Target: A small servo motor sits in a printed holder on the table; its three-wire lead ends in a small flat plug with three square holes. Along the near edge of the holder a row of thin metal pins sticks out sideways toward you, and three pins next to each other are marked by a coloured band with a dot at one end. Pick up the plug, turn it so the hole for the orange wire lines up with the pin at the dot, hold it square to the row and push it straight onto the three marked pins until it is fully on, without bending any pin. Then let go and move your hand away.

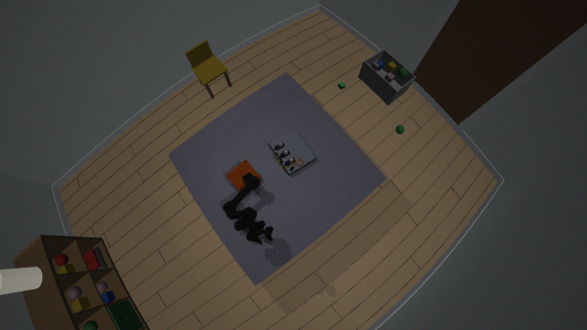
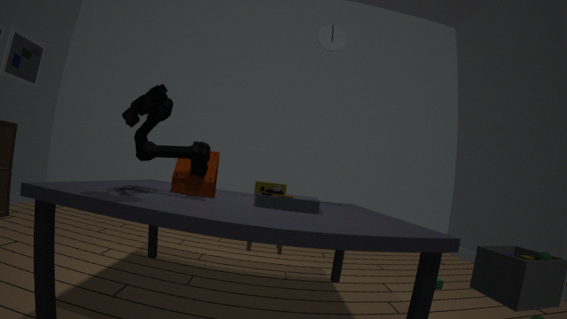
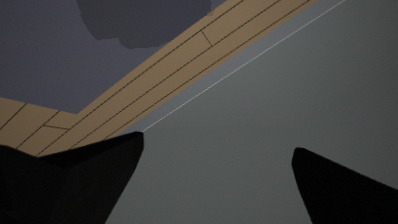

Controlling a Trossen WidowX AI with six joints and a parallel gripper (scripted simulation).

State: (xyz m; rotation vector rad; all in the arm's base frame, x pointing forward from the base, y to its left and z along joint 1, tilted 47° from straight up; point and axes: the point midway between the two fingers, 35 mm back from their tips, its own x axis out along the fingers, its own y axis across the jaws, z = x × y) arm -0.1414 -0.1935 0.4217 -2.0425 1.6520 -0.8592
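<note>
The grey printed holder point(image 1: 300, 147) point(image 2: 288, 203) stands on the table point(image 1: 339, 183) point(image 2: 239, 221). Three dark servos with pale round tops sit along one side of it; one servo point(image 1: 289, 161) has an orange lead point(image 1: 300, 162) looping beside it. A small dark piece point(image 1: 292, 169) lies near the lead at the holder's corner; I cannot tell whether it is the plug. The pins, coloured band and dot are too small to make out. My gripper point(image 1: 267, 241) point(image 3: 217, 148) is open with nothing between its fingers, raised high above the table near one corner, well away from the holder.
The arm rises from an orange mount point(image 1: 236, 175) point(image 2: 195, 185) on the table, beside the holder with a gap between. On the floor are a yellow chair point(image 1: 211, 70), a grey bin point(image 1: 377, 82) point(image 2: 496, 279) and a wooden shelf point(image 1: 32, 257).
</note>
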